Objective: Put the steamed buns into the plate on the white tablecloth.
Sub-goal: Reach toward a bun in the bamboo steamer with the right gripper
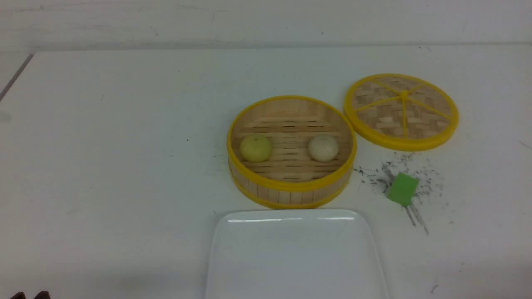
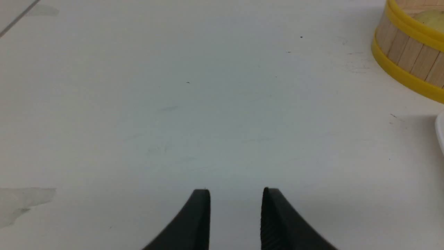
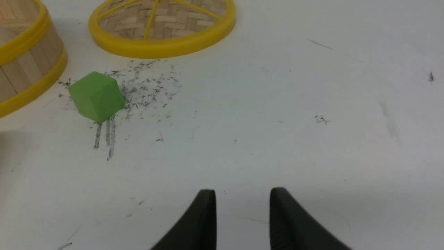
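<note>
The plate [image 1: 257,249], at 6 o'clock from the steamer [image 1: 291,194], runs off the front view's edge, so its near rim is unseen. The left wrist view catches only a slice of steamer wall, a sliver of yellow bun [image 2: 432,17] and a plate corner. The right wrist view crops the lid [image 3: 163,48]. Only fingertips of the left hand [image 2: 236,198] and right hand [image 3: 242,198] show.

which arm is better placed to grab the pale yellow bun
Left, probably. The pale yellow bun sits on the left side of the bamboo steamer, the left gripper is open and empty, and its wrist view shows that bun.
</note>
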